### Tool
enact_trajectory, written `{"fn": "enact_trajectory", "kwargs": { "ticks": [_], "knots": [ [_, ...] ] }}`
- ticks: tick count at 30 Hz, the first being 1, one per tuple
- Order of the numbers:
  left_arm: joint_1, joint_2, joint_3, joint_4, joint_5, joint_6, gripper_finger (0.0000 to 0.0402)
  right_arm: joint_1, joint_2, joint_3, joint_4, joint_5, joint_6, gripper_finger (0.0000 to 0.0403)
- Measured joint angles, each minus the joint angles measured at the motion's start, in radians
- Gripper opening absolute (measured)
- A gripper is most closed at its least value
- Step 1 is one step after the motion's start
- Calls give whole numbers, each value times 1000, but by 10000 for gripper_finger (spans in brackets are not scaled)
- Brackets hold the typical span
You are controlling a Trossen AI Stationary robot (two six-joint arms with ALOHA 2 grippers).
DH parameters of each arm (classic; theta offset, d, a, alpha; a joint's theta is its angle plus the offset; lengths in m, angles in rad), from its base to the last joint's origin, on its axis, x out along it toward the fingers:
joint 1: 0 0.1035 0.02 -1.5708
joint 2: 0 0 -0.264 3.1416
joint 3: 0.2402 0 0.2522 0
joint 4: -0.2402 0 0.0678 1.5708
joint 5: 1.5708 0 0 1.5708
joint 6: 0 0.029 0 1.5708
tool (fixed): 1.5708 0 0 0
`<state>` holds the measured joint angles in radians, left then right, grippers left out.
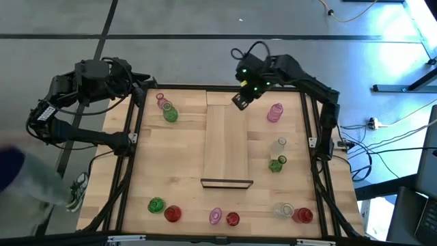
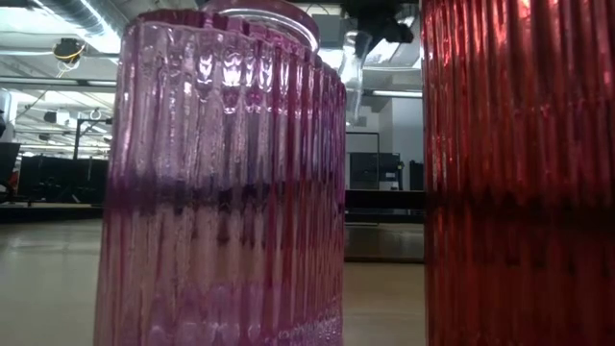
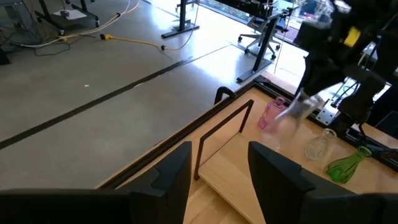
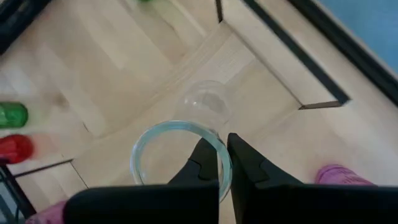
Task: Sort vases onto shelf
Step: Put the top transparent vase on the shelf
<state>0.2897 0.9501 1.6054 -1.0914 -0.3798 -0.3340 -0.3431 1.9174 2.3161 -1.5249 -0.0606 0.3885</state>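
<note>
Left hand (image 3: 219,163): hangs at the far left corner of the table (image 1: 184,171), fingers parted, nothing between them. It's idle.

Just beside that hand stand a pink vase (image 1: 162,101) and a green vase (image 1: 170,114), nearly touching, both upright.

Shelf (image 1: 226,147): lies down the middle of the table, between the two hands. No vase stands on it yet.

Right hand (image 4: 222,140): over the shelf's far end, fingers closed on the rim of a clear vase (image 4: 186,124), one finger inside the mouth and one outside. The vase hangs below the hand, mouth up. I can't tell if its base touches the plank.

Handling, by my judgement: thin glass, light, slick, breakable. A rim pinch lets it swing, so lower it slowly and release only once it's seated. For the rest, take the neck or the rim, not the round belly.

Right of that hand: a second pink vase (image 1: 274,113), then another clear vase (image 1: 280,144) and a green bud vase (image 1: 276,164), all on the table. A front row (image 1: 232,217) of six sits well away from both hands.

Contents: every vase looks empty.
</note>
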Motion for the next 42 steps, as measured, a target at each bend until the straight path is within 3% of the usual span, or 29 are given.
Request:
{"fn": "enact_trajectory", "kwargs": {
  "ticks": [17,25,42],
  "knots": [
    [0,0,0,-1,0,0,151,29,197,0,45,16,-80,0],
    [0,0,0,-1,0,-5,151,25,216,0,126,43,-90,0],
    [0,0,0,-26,-1,-7,151,7,285,-3,110,69,-86,0]
  ]
}}
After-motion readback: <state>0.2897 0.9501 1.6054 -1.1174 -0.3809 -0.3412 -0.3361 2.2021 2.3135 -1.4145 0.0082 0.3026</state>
